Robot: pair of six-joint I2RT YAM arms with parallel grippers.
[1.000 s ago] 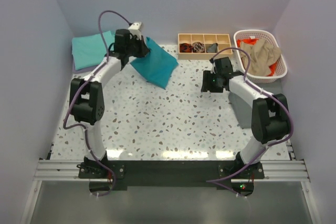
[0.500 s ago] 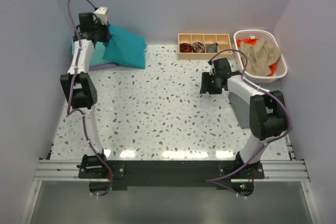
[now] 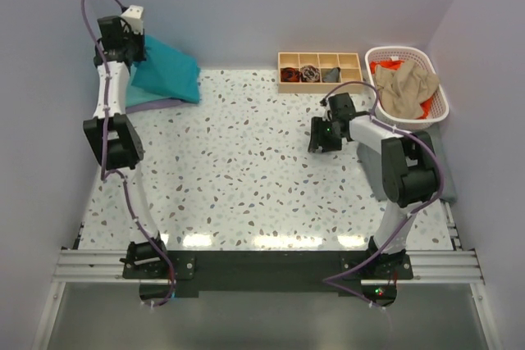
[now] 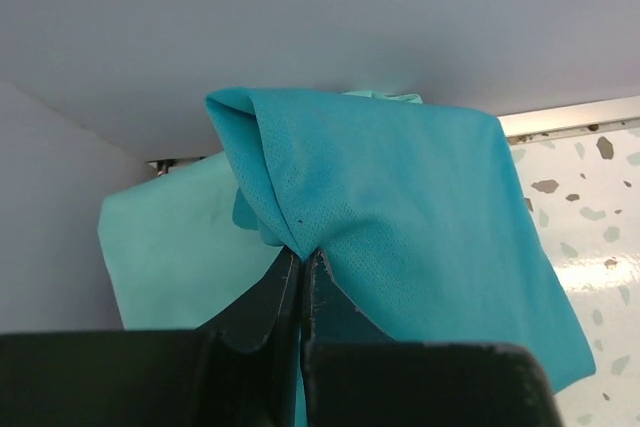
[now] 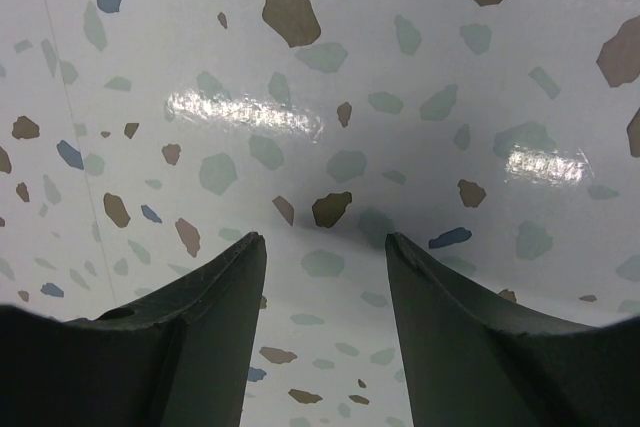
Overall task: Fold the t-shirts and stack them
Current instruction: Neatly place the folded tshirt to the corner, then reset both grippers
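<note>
My left gripper [image 3: 136, 48] is shut on a bunched edge of the folded deep teal t-shirt [image 3: 168, 73], which hangs at the far left corner of the table. In the left wrist view the fabric is pinched between the fingertips [image 4: 303, 253] and the teal t-shirt [image 4: 400, 217] drapes to the right. A lighter aqua-green t-shirt [image 4: 165, 247] lies flat beneath it. A lavender t-shirt [image 3: 156, 105] shows under them. My right gripper [image 3: 321, 138] hovers open over bare table [image 5: 325, 239], holding nothing. A tan t-shirt [image 3: 408, 84] and an orange one [image 3: 385, 65] lie in the basket.
The white lattice basket [image 3: 436, 109] stands at the back right. A wooden tray with four compartments [image 3: 320, 56] sits against the back wall. Walls close in on the left, back and right. The speckled table [image 3: 246, 170] spreads between the arms.
My left arm has swung the deep teal t-shirt from the back middle of the table to the far left corner, over the aqua-green one. The right gripper shifted slightly left and stays open.
</note>
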